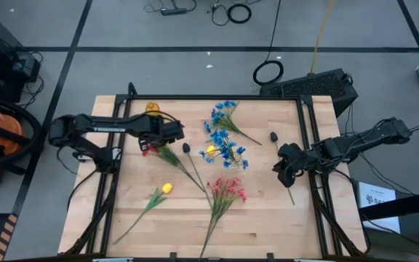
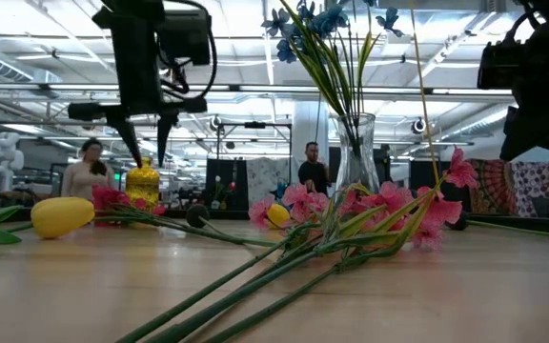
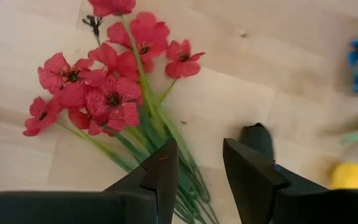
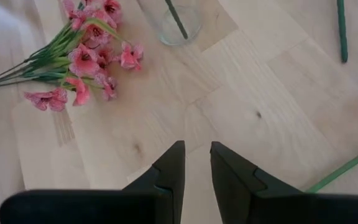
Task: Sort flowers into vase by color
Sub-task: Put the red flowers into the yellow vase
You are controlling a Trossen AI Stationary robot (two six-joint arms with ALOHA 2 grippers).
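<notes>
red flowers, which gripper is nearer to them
Left. The left gripper hangs open right above the stems of the red flowers, not holding them. The right gripper is far across the table, past the blue flowers, over bare wood.

Two arms (image 1: pixel 100 127), two vases (image 2: pixel 355 152), several flowers (image 1: pixel 224 193)

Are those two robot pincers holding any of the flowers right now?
No. The left pincer hovers open above the red flowers, and the right pincer hangs open over bare table.
</notes>
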